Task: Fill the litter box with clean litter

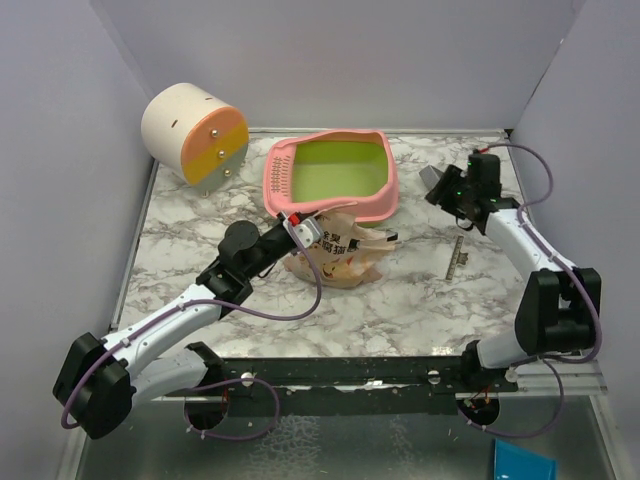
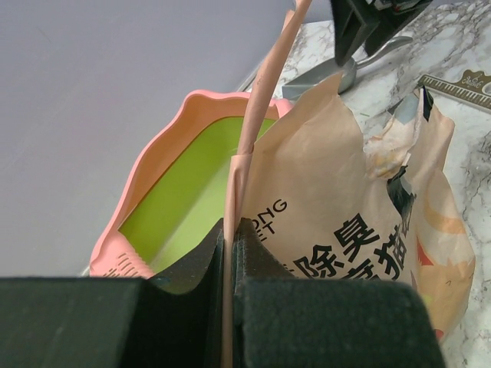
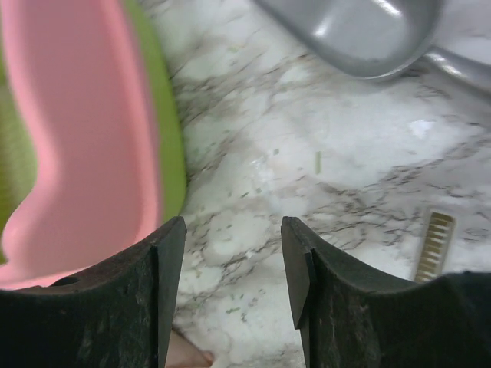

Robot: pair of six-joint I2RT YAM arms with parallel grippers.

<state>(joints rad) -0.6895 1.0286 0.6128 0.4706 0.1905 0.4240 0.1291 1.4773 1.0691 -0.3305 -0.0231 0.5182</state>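
Student: Why does the left gripper (image 1: 300,222) sit at the top of the beige printed paper pouch (image 1: 340,255)?

Tutor: Its 2 jaws are pressed together on the pouch's thin pinkish top edge, seen edge-on in the left wrist view. Held there, the body hangs below, so I judge the pouch can be raised and tipped from this hold.

Student: And the large pink plastic litter box with the lime-green basin (image 1: 328,139)?

Tutor: On the white marble-patterned table (image 1: 420,300), just behind the pouch, slotted sieve end to the left. Whether the pouch touches its near rim I cannot tell. The basin shows bare green; filling is not yet begun.

Student: Where is the clean litter?

Tutor: No pale granules show in any of the 3 views. Presumably they are inside the pouch, whose mouth is hidden.

Student: The right gripper (image 3: 232,230)?

Tutor: Jaws spread, nothing between them, over the table just beside the box's right end, the grey plastic scoop (image 3: 360,31) near. So placed, it is free to take the scoop or steady the box.

Student: The risk?

Tutor: A pinch on so thin an edge may slip, or the pouch may swing, once lifted.
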